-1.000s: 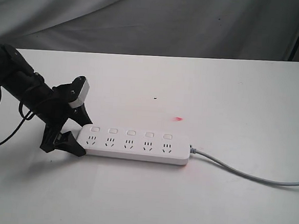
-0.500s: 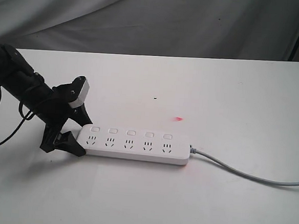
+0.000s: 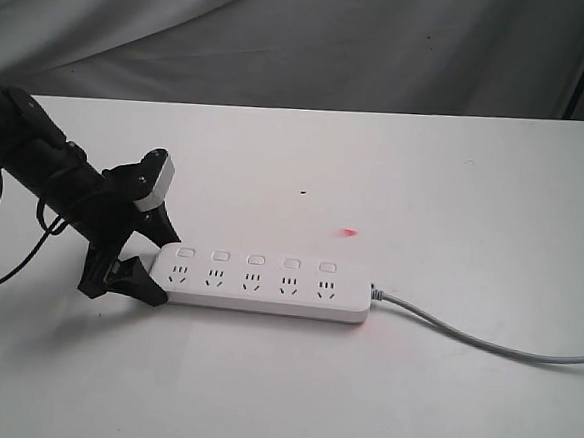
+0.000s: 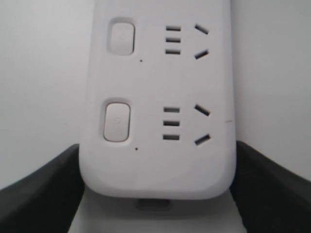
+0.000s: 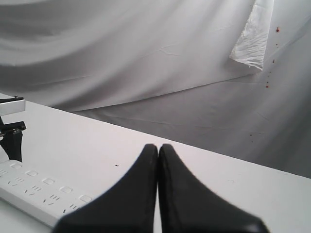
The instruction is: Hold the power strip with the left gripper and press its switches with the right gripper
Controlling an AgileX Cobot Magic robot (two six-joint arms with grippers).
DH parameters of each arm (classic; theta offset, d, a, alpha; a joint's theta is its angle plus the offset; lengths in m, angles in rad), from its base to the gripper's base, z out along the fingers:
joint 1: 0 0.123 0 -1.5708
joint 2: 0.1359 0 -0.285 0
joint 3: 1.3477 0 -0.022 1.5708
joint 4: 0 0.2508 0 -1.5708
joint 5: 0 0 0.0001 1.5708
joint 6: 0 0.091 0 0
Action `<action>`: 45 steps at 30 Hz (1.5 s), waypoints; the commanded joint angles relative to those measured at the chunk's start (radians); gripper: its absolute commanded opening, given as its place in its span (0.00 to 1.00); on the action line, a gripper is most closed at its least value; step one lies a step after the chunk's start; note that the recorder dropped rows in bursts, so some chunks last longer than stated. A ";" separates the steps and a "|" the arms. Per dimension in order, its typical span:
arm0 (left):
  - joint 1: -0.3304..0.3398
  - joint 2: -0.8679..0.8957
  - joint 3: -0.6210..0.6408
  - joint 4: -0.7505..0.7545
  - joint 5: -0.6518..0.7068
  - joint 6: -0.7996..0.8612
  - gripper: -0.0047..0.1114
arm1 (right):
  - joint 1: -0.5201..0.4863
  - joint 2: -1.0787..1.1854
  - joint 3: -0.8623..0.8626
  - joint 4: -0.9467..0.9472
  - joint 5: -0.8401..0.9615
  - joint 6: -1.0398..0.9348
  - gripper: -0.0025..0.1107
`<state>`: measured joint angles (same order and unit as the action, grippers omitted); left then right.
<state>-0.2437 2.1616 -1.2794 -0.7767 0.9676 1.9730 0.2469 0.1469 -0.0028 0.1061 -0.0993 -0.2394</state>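
a white table fills most of the exterior view, with a grey draped cloth hanging beyond its 12 o'clock edge.

a slim black arm reaches in from 10 o'clock across the table's 9 o'clock side.

the power strip lies flat on the table, a little toward 6 o'clock from the middle, with its long axis running from 9 o'clock to 3 o'clock. its grey cable leaves the 3 o'clock end and trails off the view at 3 o'clock.

the left gripper sits at the strip's 9 o'clock end. one finger is on the 12 o'clock long edge and the other on the 6 o'clock long edge. in the left wrist view both black fingers press against the sides of the rounded end, so the pincer is closed onto the strip and holds it.

the right gripper shows in its own wrist view, raised above the table. its two fingers are pressed flat together with nothing between them (a fully narrow pincer). the strip lies well apart from its tips.

the switches form a row of five along the strip's 12 o'clock edge, one beside each socket. nothing touches them.

a small red spot marks the table at 1 o'clock from the strip's middle. a tiny dark speck sits further toward 12 o'clock.
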 commanded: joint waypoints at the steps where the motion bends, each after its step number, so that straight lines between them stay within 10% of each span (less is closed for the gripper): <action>1: 0.000 -0.005 -0.006 -0.001 0.002 -0.005 0.53 | -0.007 -0.001 0.003 -0.010 -0.001 0.004 0.02; 19: 0.014 -0.029 -0.006 -0.049 0.056 -0.035 0.80 | -0.007 -0.001 0.003 -0.010 -0.001 0.006 0.02; 34: 0.330 -0.353 0.016 -0.202 0.253 -0.480 0.79 | -0.007 -0.001 0.003 -0.010 -0.001 0.004 0.02; 45: 0.385 -0.581 0.018 -0.253 0.253 -0.482 0.71 | -0.007 -0.001 0.003 -0.010 -0.001 0.004 0.02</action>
<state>0.1404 1.6163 -1.2661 -1.0063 1.2102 1.5038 0.2469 0.1469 -0.0028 0.1061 -0.0993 -0.2357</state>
